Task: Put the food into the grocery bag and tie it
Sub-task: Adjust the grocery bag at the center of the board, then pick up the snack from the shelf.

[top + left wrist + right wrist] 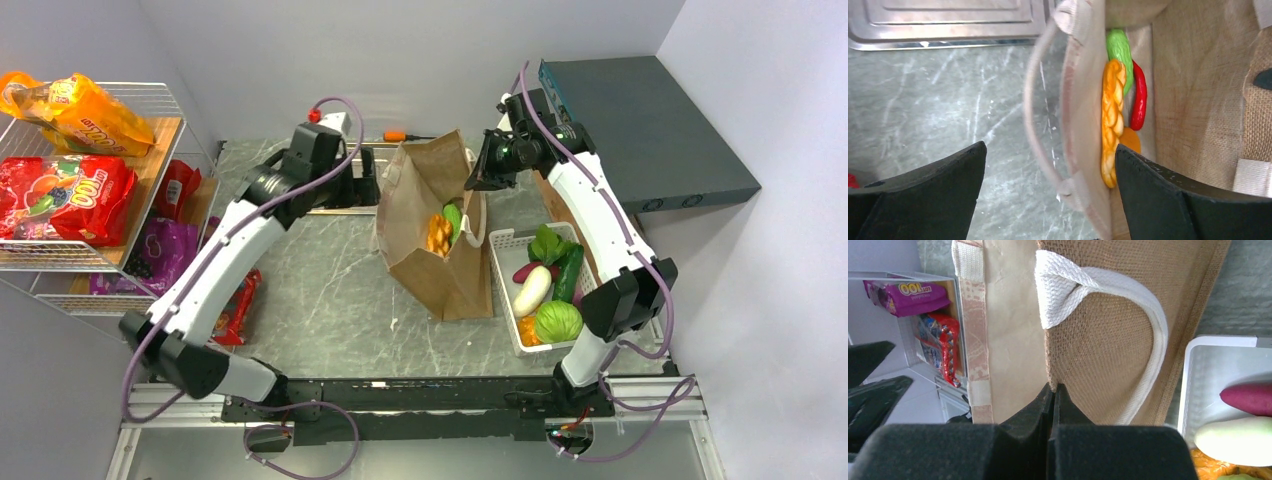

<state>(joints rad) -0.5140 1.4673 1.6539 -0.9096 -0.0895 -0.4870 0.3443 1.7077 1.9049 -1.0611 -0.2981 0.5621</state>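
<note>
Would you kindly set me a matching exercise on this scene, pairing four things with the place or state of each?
Things:
1. left hand
2. right hand
3. long red chili
4. round green cabbage

Places or states:
A. lying in the white plastic basket
B. shut on the edge of the tall brown grocery bag
C. open, at the bag's mouth
D. inside the bag, beside the orange braided piece

Pairs: 1-C, 2-B, 3-D, 4-A.
</note>
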